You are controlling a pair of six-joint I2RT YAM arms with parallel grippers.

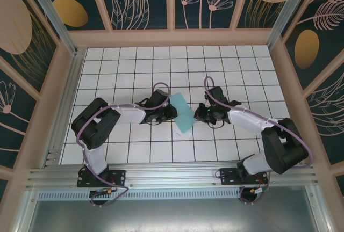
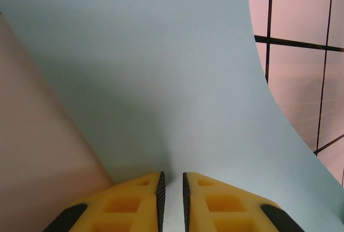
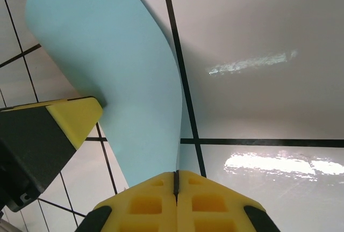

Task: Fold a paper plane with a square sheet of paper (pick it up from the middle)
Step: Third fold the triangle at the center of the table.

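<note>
The square sheet of paper (image 1: pixel 181 114) is light teal-blue and stands bowed off the white grid table between my two grippers. My left gripper (image 1: pixel 171 111) meets it from the left. In the left wrist view the sheet (image 2: pixel 161 71) spreads across both sides of the yellow fingers. The left gripper (image 2: pixel 172 181) holds its jaws a narrow slit apart, with nothing pinched in the slit. My right gripper (image 1: pixel 198 111) comes from the right. In the right wrist view the right gripper (image 3: pixel 176 175) is shut on the sheet's (image 3: pixel 118 71) near edge, and a left finger (image 3: pixel 75 116) presses the paper.
The white grid table (image 1: pixel 215 65) runs well beyond the paper on all sides. An aluminium rail (image 1: pixel 172 175) carries both arm bases at the near edge. Patterned walls (image 1: pixel 140 6) enclose the back and sides.
</note>
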